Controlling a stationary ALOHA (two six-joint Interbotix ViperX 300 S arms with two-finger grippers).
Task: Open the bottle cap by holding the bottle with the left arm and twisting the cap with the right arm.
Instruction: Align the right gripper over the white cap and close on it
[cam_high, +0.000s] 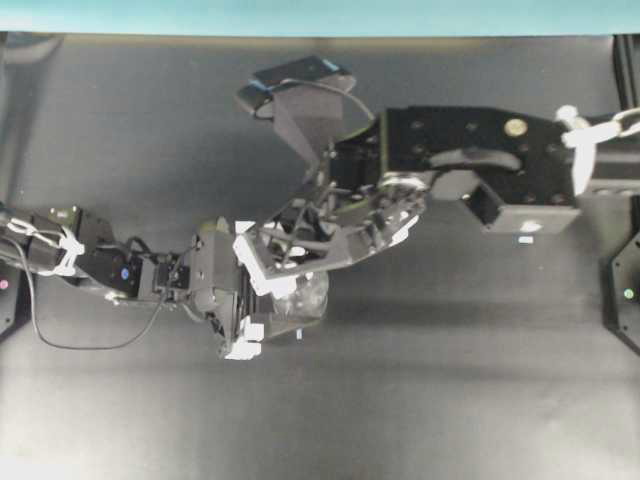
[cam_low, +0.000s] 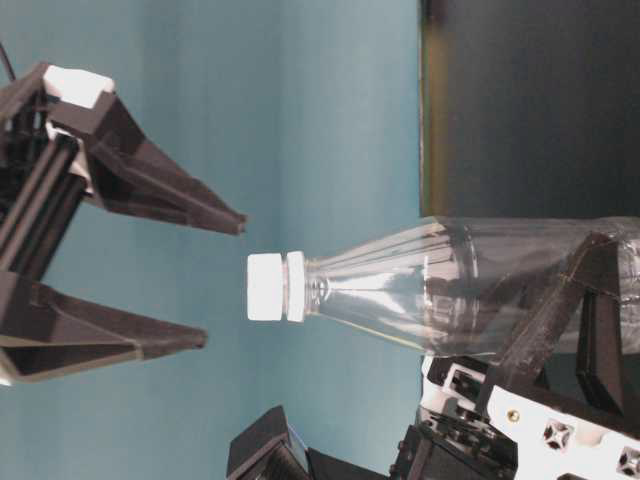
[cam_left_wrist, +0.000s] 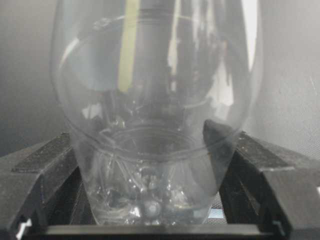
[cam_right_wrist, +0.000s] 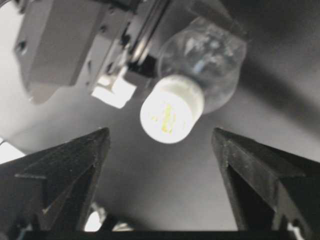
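The clear bottle (cam_low: 470, 285) stands slightly tilted with my left gripper (cam_left_wrist: 140, 132) shut on its lower body; its black fingers (cam_left_wrist: 227, 150) press both sides. The white bottle cap (cam_low: 265, 287) sits on the neck. My right gripper (cam_low: 215, 280) hangs open just above the cap, apart from it, with one finger to each side. In the right wrist view the cap (cam_right_wrist: 170, 112) lies just beyond the gripper's (cam_right_wrist: 159, 135) fingertips, with the bottle (cam_right_wrist: 212, 55) behind it. From overhead, the right gripper (cam_high: 290, 255) covers the cap, and the left gripper (cam_high: 248, 290) holds the bottle (cam_high: 308, 300).
The table (cam_high: 430, 400) is black with a teal wall (cam_high: 320, 15) along its back edge. The right arm's boxy wrist housing (cam_high: 500, 165) reaches in from the right. A tiny white fleck (cam_high: 526, 240) lies beneath it. Black fixtures (cam_high: 625, 290) stand at the table's sides.
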